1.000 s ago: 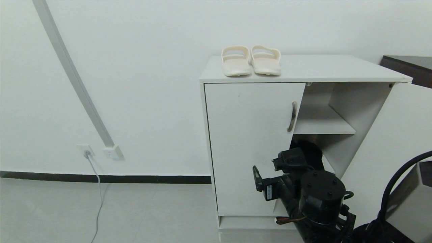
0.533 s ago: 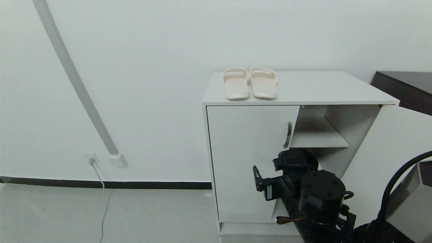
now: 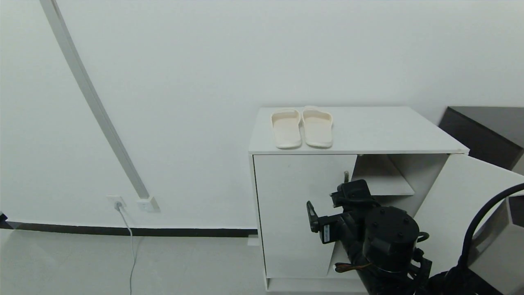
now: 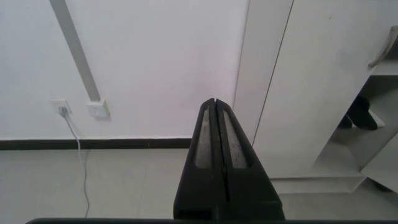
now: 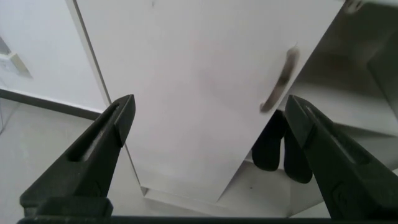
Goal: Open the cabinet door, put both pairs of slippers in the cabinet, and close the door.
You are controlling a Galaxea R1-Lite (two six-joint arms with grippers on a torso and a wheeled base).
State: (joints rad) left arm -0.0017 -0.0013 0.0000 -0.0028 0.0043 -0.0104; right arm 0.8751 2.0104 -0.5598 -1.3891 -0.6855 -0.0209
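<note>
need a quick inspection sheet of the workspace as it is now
surface: cabinet top, white, flat
job's things: beige slippers side by side on the top; black slippers inside, below the shelf; right door open, left door shut
clutter: nothing seen
grippers: left gripper shut, empty; right gripper open, empty, facing the left door
cables: cable from wall socket down to the floor
surroundings: white wall, grey strip on it, dark furniture at the right

white wall (image 3: 204, 61) | grey conduit (image 3: 94, 102) diag | blk skirting (image 3: 123, 231) | lt grey floor (image 3: 61, 266) | dark unit (image 3: 487, 127) R
</note>
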